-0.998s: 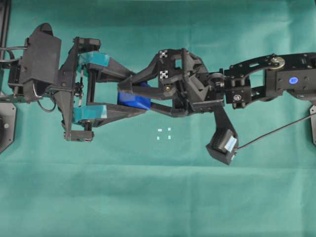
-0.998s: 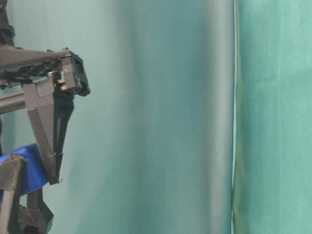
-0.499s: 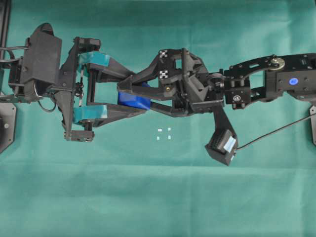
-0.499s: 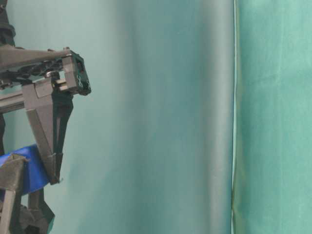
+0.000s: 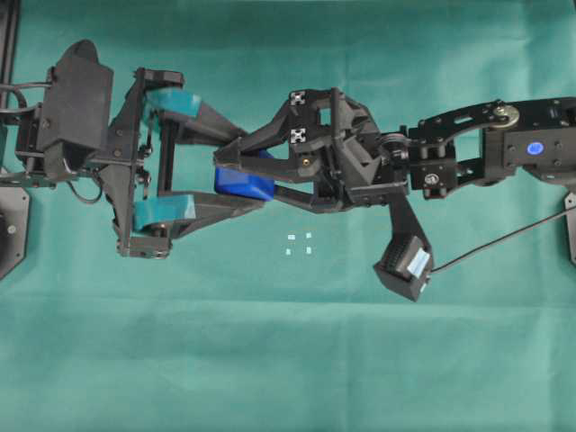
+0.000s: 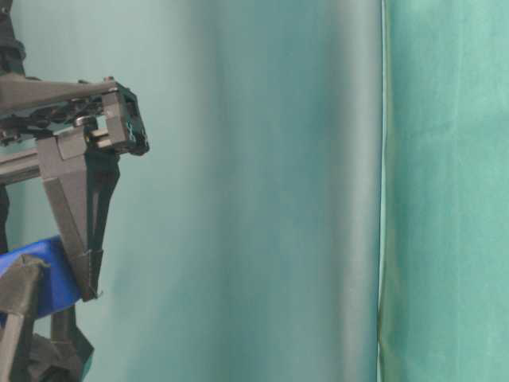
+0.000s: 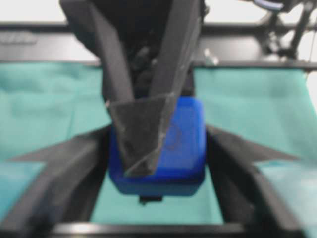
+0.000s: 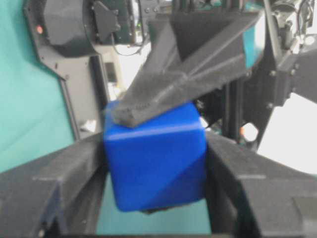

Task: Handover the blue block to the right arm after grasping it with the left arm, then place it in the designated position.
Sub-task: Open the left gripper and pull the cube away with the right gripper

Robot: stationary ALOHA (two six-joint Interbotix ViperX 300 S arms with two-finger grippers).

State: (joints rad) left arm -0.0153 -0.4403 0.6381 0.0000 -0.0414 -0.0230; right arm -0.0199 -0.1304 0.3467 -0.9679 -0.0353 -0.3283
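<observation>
The blue block (image 5: 245,183) hangs above the green cloth between both grippers. My right gripper (image 5: 236,173), all black, is shut on it; in the right wrist view (image 8: 156,168) both its fingers press the block's (image 8: 153,158) sides. My left gripper (image 5: 252,171), with teal pads (image 5: 175,101), still brackets the block but has spread; in the left wrist view (image 7: 156,168) its fingers stand just beside the block (image 7: 183,144). The block also shows at table level (image 6: 48,274). The designated position (image 5: 299,244), tiny white marks, lies on the cloth just below and to the right of the block.
The right arm's wrist camera (image 5: 405,265) and its cable (image 5: 504,236) hang over the cloth right of the marks. A black frame post (image 5: 9,36) stands at the far left edge. A green backdrop (image 6: 445,191) fills the table-level view.
The left gripper's fingers have spread apart, the teal pads moving outward. The right gripper stays shut on the block, and neither arm has shifted.
</observation>
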